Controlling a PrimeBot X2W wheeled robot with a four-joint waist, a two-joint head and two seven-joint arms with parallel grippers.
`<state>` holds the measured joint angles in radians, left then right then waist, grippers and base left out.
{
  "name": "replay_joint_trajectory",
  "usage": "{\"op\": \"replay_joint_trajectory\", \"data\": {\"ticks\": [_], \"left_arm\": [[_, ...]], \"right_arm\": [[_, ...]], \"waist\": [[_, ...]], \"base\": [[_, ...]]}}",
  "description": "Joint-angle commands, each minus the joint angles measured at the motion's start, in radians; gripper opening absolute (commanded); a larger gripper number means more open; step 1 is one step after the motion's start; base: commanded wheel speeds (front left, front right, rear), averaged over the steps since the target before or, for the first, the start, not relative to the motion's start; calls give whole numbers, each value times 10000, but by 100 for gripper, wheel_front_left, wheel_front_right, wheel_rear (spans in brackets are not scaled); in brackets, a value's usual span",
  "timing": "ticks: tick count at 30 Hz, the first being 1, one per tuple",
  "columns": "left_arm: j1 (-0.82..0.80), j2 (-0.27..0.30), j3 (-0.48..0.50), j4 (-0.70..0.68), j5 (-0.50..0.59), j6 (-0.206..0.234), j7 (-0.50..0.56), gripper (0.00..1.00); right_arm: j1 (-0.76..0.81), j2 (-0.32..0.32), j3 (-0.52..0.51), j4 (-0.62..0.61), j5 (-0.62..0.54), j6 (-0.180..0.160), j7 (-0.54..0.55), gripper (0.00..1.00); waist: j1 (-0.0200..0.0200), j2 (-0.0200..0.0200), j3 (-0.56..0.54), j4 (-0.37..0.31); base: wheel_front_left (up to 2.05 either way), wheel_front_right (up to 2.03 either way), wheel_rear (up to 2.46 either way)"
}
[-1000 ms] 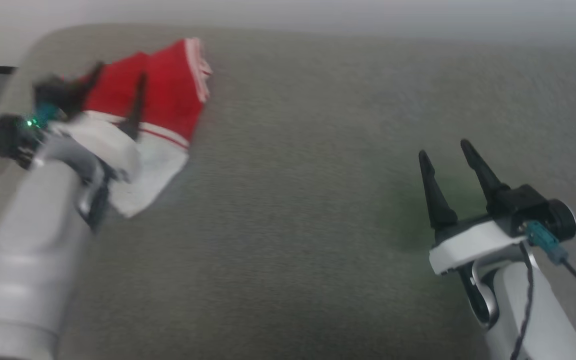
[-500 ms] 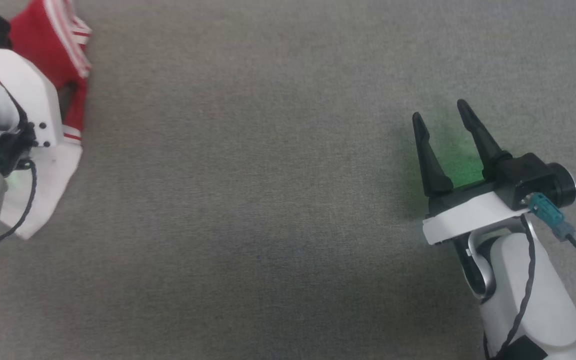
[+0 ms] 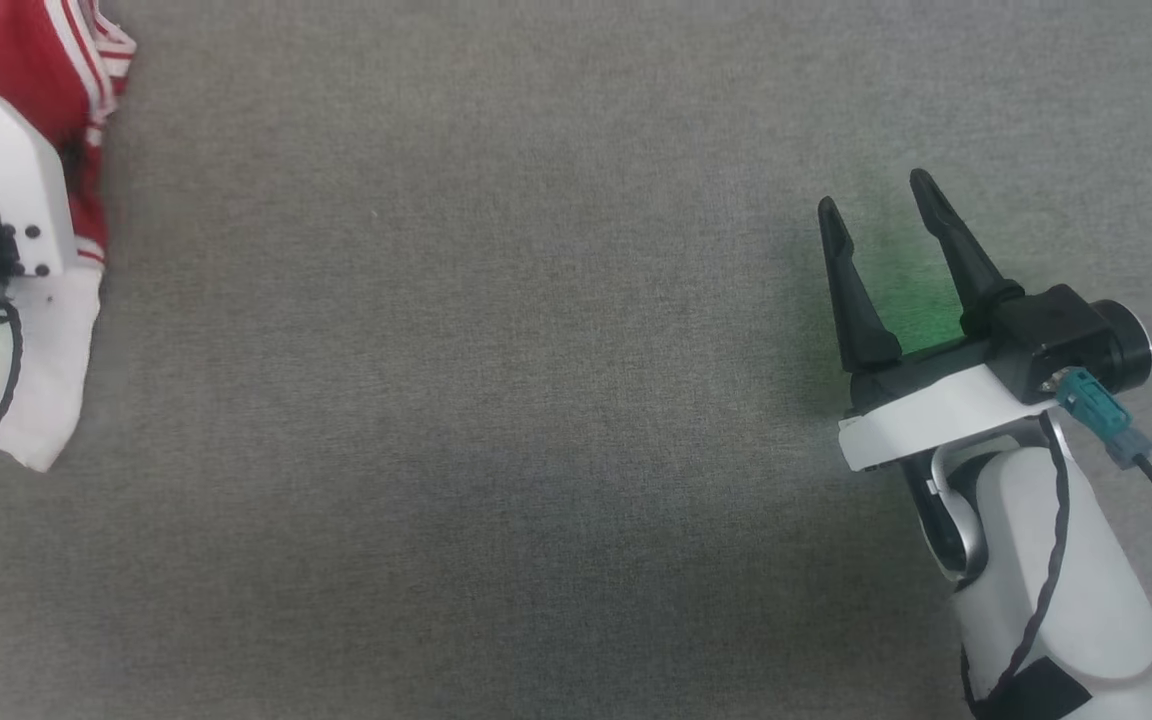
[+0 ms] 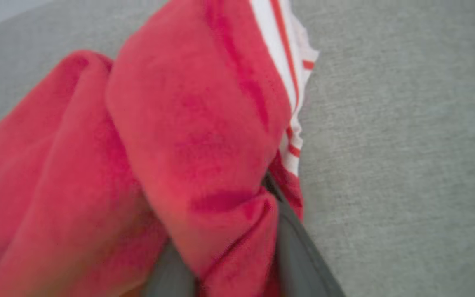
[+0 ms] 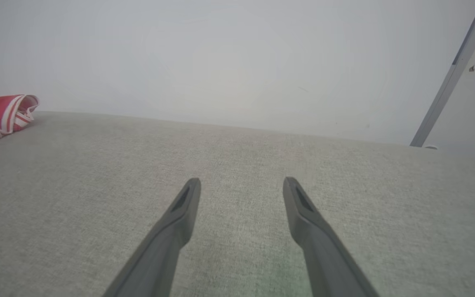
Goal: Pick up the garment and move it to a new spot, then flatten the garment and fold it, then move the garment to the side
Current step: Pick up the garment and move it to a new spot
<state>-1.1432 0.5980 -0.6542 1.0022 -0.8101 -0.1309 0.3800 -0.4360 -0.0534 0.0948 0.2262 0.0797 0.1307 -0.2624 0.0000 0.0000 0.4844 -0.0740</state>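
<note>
My left hand (image 4: 225,231) is clenched on a bunched fold of the garment (image 4: 179,123), with red cloth pinched between its two fingers. The garment lies far out on my left side of the grey worktop (image 3: 536,400). My right hand (image 3: 876,195) hangs released, well apart from it over bare worktop. I judge this to be the pickup step. Next I need to lift the cloth clear with a firm pinch and carry it toward the middle.

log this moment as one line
left gripper: shut on garment, red fold between fingers | right gripper: open, empty, over grey surface | garment: bunched | step: pick-up grasp
</note>
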Motion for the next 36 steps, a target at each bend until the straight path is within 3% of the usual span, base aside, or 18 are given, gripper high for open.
{"op": "replay_joint_trajectory", "data": {"ticks": [1,8,17,23,30,33,36], "left_arm": [[235,-45,-218,73,55,18,-239,0],[-260,-206,-783,-773,-341,18,-1508,0],[-754,-566,-2259,-3317,-1288,17,-1397,0],[-1392,-1535,-3546,-4416,-1718,17,-1365,0],[-2181,-2779,-4056,-4869,-2916,17,-1920,0],[-2216,-2738,-4278,-4613,-3362,17,-1957,0],[-1945,-2285,-4608,-4126,-3695,17,-1855,0]], "right_arm": [[21,29,11,42,13,1,-33,100],[397,30,108,238,335,1,-33,100],[719,30,96,165,925,1,-35,100],[807,32,21,74,1460,1,-33,100],[747,32,-145,20,1822,1,-33,100],[685,32,-141,-7,1974,3,-33,100],[638,30,-110,-28,2137,1,-33,100]], "waist": [[0,0,-341,83],[0,0,-1402,37],[0,0,-1749,-706],[0,0,-1453,-1569],[0,0,-1043,-2365],[0,0,-938,-2611],[0,0,-832,-2814]], "base": [[0,0,0],[0,0,0],[0,0,0],[0,0,0],[0,0,0],[0,0,0],[0,0,0]]}}
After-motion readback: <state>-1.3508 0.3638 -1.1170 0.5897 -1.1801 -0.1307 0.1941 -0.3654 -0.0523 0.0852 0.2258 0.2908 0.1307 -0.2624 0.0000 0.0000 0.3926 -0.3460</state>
